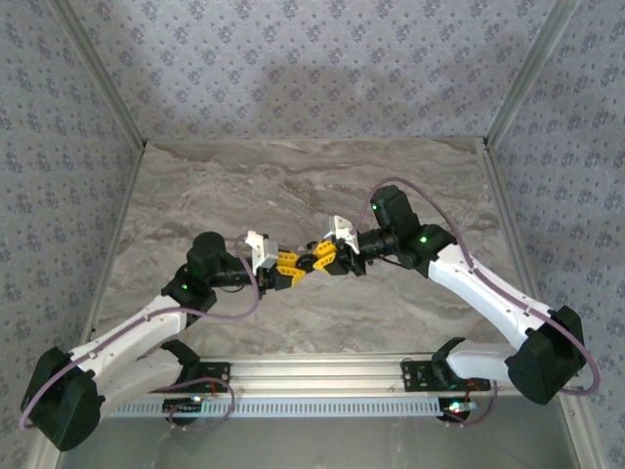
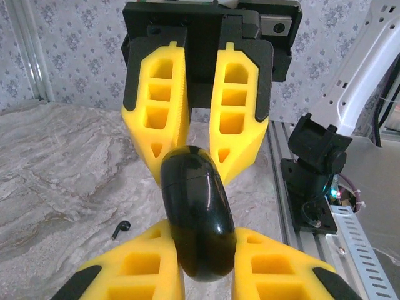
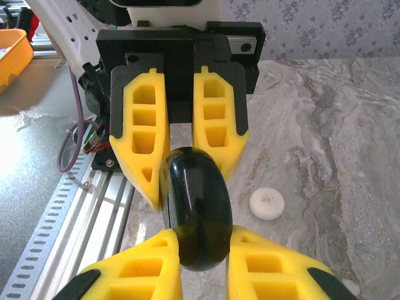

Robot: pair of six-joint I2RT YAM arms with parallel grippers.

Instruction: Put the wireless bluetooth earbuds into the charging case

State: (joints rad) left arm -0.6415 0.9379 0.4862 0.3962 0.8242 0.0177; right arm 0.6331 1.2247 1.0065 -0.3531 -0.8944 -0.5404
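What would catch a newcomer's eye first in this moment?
Both grippers meet mid-table, the left gripper and right gripper clamped from opposite sides on one glossy black rounded case. A small white disc and a tiny dark earbud-shaped piece lie on the marble table nearby.

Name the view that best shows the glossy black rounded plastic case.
Left wrist: the glossy black rounded plastic case sits central, seam visible, between left pincer and right pincer. Right wrist shows it close, seam unclear; top external a tiny dark speck.
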